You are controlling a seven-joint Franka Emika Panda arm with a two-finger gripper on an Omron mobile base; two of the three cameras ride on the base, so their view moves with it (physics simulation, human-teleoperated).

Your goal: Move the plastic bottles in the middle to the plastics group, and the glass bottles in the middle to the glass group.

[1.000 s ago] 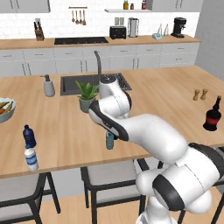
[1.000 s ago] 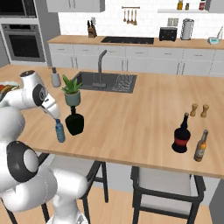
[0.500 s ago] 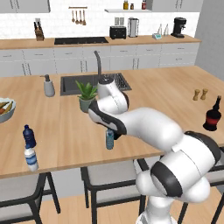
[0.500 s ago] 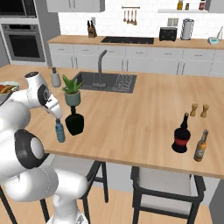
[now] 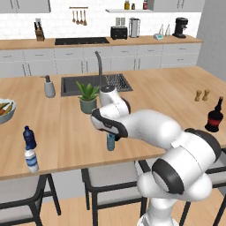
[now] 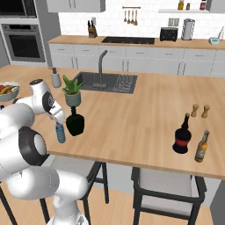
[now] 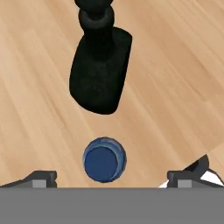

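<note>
A translucent pale blue-grey plastic bottle [image 5: 110, 143] [image 6: 60, 133] stands near the counter's front edge. Its blue cap [image 7: 104, 159] sits between my fingertips [image 7: 42, 176] in the hand view. My gripper [image 5: 110, 134] [image 6: 58, 124] [image 7: 113, 177] hovers open right above it, holding nothing. The squat all-black glass bottle [image 6: 75, 122] [image 7: 101, 65] stands just behind it. At the far left, a clear-white plastic bottle with a blue band [image 5: 31, 160] stands beside the dark navy bottle [image 5: 29, 137]. The red-labelled dark bottle [image 5: 214, 117] [image 6: 182, 136] is at the far right.
A potted plant [image 5: 88, 98] [image 6: 72, 92] stands close behind the black bottle, before the sink [image 5: 95, 84]. An amber bottle [image 6: 201, 147] and two shakers [image 6: 199, 110] stand beside the red-labelled bottle. A soap dispenser [image 5: 49, 87] and a bowl [image 5: 5, 110] are on the left.
The arm has shifted its elbow and the hand has settled slightly lower over the pale bottle. The jaws stayed open and no bottle moved.
</note>
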